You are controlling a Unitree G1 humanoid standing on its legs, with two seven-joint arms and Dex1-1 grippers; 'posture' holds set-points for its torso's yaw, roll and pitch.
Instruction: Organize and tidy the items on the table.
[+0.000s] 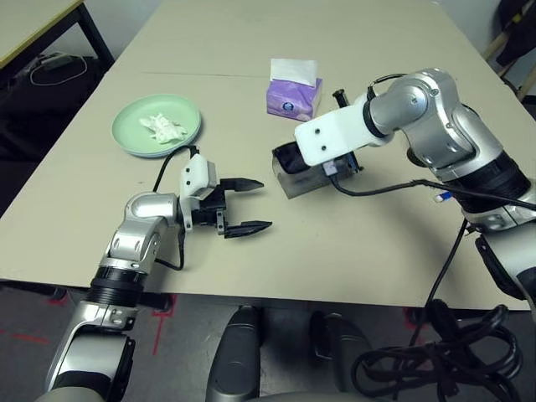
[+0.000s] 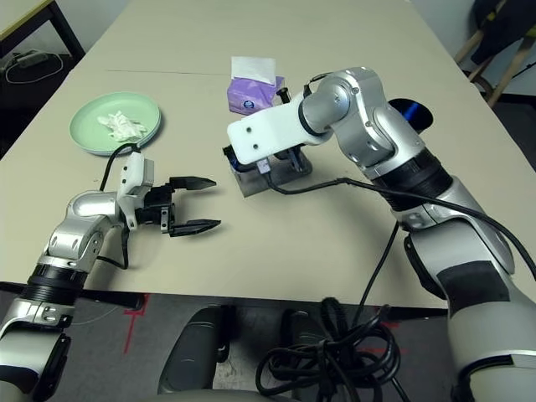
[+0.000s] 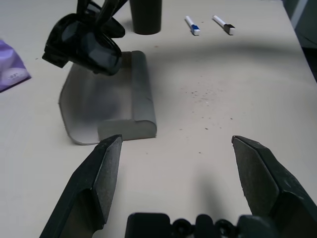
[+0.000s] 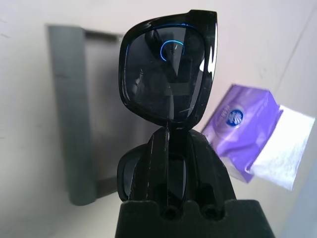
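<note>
The sunglasses (image 4: pixel 168 69) were gripped in the right hand (image 4: pixel 171 148) above the open case (image 3: pixel 106 106); the left hand (image 1: pixel 243 205) was held open nearby.

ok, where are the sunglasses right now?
The sunglasses are pinched in the right tool, held just above the open grey case mid-table, with the purple tissue pack just beyond.

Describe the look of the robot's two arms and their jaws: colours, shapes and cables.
Both arms are silver rounded metal segments with black ribbed joint bands. Each wrist carries a white camera block with a black cable. The left gripper has two black, tapered jaws; the right gripper is black too.
</note>
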